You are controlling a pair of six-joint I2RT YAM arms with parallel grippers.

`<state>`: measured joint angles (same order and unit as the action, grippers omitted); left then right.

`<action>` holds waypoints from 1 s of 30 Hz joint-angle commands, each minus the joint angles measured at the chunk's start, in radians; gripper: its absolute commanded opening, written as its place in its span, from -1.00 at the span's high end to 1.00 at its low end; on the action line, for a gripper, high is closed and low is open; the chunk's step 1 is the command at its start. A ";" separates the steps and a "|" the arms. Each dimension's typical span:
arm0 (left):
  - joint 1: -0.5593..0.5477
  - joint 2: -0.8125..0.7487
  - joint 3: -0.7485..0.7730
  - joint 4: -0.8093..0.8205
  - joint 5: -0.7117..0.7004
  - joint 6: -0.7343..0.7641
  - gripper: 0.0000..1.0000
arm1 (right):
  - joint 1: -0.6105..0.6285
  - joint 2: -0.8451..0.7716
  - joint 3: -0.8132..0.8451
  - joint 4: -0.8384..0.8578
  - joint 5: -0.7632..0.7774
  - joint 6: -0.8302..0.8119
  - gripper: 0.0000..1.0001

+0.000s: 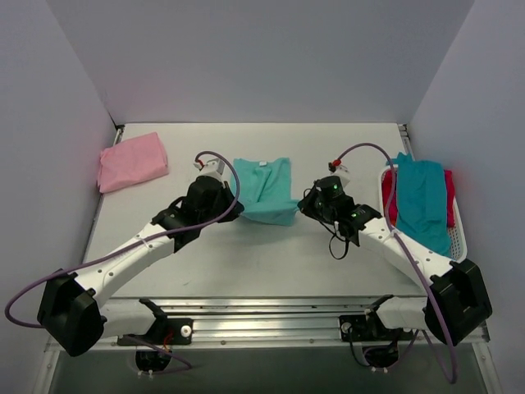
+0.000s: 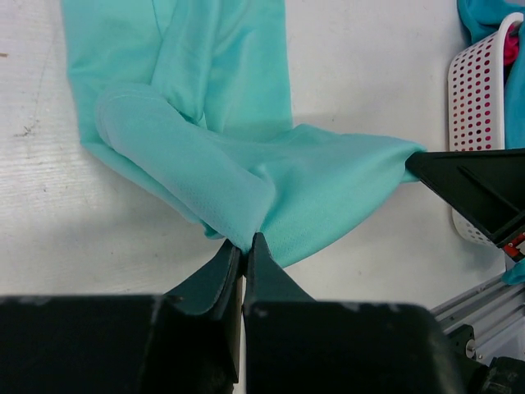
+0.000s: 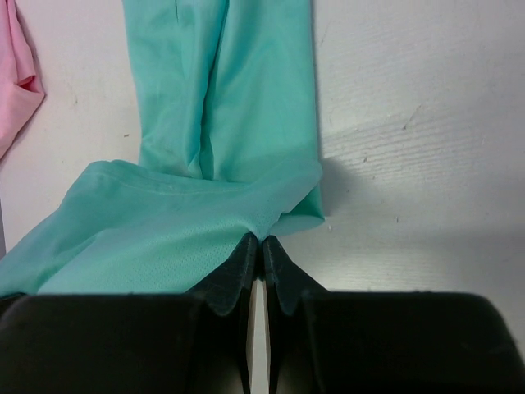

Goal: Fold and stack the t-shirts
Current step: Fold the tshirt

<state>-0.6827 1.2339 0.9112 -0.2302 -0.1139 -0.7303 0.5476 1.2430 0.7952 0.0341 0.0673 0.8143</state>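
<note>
A mint-teal t-shirt [image 1: 267,190] with a white neck label lies in the middle of the table, its lower part lifted and folded over. My left gripper [image 1: 232,212] is shut on its near left hem corner [image 2: 244,220]. My right gripper [image 1: 302,205] is shut on its near right hem corner [image 3: 283,215]. The hem hangs stretched between the two grippers. A folded light pink t-shirt [image 1: 131,161] lies at the far left. A darker teal-blue t-shirt [image 1: 422,202] lies over a red one [image 1: 448,205] in the basket at the right.
A white plastic basket [image 1: 459,238] stands at the right edge of the table and also shows in the left wrist view [image 2: 474,98]. Grey walls close the table on three sides. A metal rail [image 1: 271,316] runs along the near edge.
</note>
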 commanded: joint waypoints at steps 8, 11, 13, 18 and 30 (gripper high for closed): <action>0.063 0.052 0.112 -0.020 0.003 0.083 0.95 | -0.006 0.113 0.101 0.018 0.058 -0.021 1.00; 0.098 0.045 0.100 0.002 0.036 0.083 0.95 | -0.006 0.134 0.116 0.018 0.052 -0.024 1.00; 0.117 0.048 0.089 0.024 0.060 0.081 0.95 | -0.006 0.151 0.140 0.013 0.058 -0.030 1.00; 0.213 0.149 0.118 0.098 0.123 0.109 0.92 | -0.027 0.301 0.330 -0.023 0.074 -0.055 1.00; 0.462 1.329 1.641 -0.228 0.658 0.172 -0.88 | -0.238 1.181 1.411 -0.386 0.188 0.014 -1.00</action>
<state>-0.2428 2.4298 2.2475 -0.2489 0.3641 -0.5373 0.3264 2.4256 2.1338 -0.1909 0.2092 0.7956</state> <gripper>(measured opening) 0.938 0.985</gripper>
